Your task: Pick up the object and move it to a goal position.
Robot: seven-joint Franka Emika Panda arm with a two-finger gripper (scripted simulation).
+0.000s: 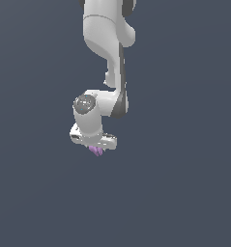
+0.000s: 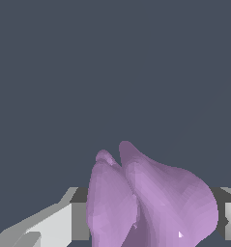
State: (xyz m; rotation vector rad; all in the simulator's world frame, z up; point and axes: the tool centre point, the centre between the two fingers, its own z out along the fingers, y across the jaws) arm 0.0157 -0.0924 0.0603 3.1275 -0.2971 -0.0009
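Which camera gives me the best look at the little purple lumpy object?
The wrist view: the purple object fills the foreground there, its lobes and pointed tips clear, sitting between the fingers of the tool. In the exterior view it is only a small purple speck under the tool.

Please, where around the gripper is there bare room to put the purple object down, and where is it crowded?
In the exterior view the plain dark surface shows nothing on it to either side of the arm and below the gripper. The only crowded spot is at the gripper itself, where the light-purple object sits between the fingers, filling the gap in the wrist view.
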